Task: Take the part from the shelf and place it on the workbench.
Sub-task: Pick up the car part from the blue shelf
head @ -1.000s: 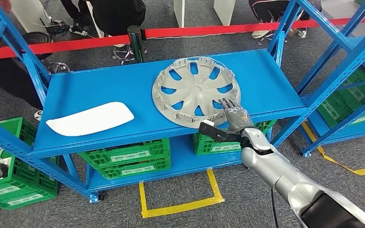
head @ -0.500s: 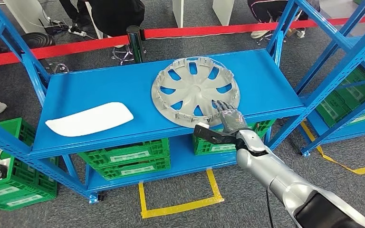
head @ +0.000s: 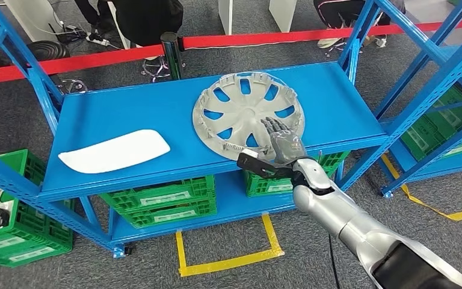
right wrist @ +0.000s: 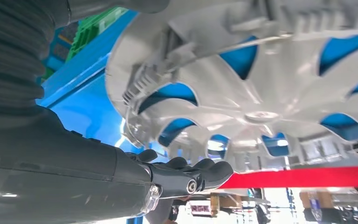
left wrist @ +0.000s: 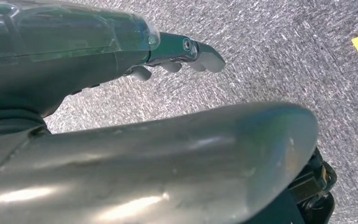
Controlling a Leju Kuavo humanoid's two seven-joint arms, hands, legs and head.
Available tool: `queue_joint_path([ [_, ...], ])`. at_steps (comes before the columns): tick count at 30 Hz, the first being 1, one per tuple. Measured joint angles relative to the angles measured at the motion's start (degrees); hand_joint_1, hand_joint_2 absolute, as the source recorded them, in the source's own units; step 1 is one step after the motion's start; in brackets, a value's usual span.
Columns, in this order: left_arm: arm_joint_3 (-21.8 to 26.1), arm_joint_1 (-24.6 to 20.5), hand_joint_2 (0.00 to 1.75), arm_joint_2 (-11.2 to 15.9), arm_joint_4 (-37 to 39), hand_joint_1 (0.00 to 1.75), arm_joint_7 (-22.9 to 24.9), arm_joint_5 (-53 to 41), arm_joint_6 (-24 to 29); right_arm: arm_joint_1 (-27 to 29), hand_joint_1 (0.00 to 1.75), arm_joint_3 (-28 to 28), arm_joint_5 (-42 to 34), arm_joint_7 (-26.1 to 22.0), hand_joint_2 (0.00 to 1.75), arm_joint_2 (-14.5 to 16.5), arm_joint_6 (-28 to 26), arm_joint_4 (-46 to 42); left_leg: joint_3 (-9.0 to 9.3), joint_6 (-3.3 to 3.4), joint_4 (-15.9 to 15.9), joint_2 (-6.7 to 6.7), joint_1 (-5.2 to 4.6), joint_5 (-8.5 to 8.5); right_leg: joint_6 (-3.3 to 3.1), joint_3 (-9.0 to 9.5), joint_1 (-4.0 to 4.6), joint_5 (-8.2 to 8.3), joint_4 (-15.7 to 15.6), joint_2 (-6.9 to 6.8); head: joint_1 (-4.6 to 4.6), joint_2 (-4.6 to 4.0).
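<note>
right hand (head: 281, 143) over the hubcap (head: 246, 113) on the shelf (head: 126, 108), fingers (head: 275, 126) spread, holding nothing; reach step, next needs a rim grip.

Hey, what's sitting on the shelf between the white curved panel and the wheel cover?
Nothing. In the head view, only bare blue shelf separates the white panel from the wheel cover. The right hand reaches over the cover's near side, away from that stretch.

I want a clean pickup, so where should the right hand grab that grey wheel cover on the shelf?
Probably the near rim of the wheel cover, approached from the shelf's front edge, where the right hand already reaches over it. The cover lies flat with its hollow side up and its raised, clip-lined rim overhangs that edge slightly, so fingers can go over and the thumb under.
</note>
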Motion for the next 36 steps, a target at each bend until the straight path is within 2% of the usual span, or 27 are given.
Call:
queue_joint_path([
  [3,0.0,0.0,0.0,-0.02,0.0,0.0,0.31,0.26,-0.1,0.26,0.0,0.03,-0.2,0.2,1.75,-0.03,0.92,-1.16,0.0,0.15,-0.08,-0.06,-0.02,-0.03,0.12,0.06,-0.11,-0.04,-0.11,0.0,-0.09,0.0],
  [6,0.02,0.03,0.0,-0.21,0.0,0.0,0.57,0.64,-0.24,1.13,0.0,0.18,-0.34,0.72,1.75,-0.21,2.09,-1.96,0.01,-0.04,-0.3,-0.23,0.15,0.16,-0.69,0.13,0.01,-0.02,0.0,-0.09,0.22,0.0],
  [8,0.02,0.06,0.0,-0.36,0.0,0.0,0.56,0.84,-0.28,1.99,0.0,0.3,-0.71,0.92,1.75,-0.43,2.34,-2.24,0.0,0.01,-0.3,-0.38,0.11,0.13,-0.83,0.18,0.0,-0.02,-0.11,-0.16,0.37,0.0],
  [15,0.02,0.16,0.0,-0.5,0.0,0.0,0.62,1.19,-0.3,4.74,0.0,0.33,-1.9,0.61,1.75,-1.02,2.1,-2.73,0.01,0.12,-0.27,-0.55,0.02,0.07,-0.69,0.21,-0.02,-0.01,-0.37,-0.28,0.35,0.0],
  [19,0.02,0.18,0.0,-0.5,0.0,0.0,1.29,1.15,-0.78,5.28,0.0,0.33,-2.15,0.55,1.75,-1.25,2.09,-3.26,0.08,0.11,-0.25,-0.63,0.07,0.1,-0.17,0.25,0.0,-0.02,-0.39,-0.31,0.29,0.0],
  [21,0.02,0.19,0.0,-0.5,0.0,0.0,1.51,1.1,-0.95,5.52,0.0,0.33,-2.17,0.55,1.75,-1.29,2.09,-3.44,0.12,0.08,-0.25,-0.69,0.12,0.12,-0.11,0.3,0.02,-0.03,-0.38,-0.35,0.25,0.0],
  [36,0.02,0.19,0.0,-0.56,0.0,0.0,1.77,0.92,-0.93,5.89,0.0,0.33,-2.16,0.52,1.75,-1.56,2.17,-3.82,0.16,0.06,-0.26,-0.77,0.18,0.13,-0.13,0.36,0.06,-0.12,-0.29,-0.45,0.25,0.0],
])
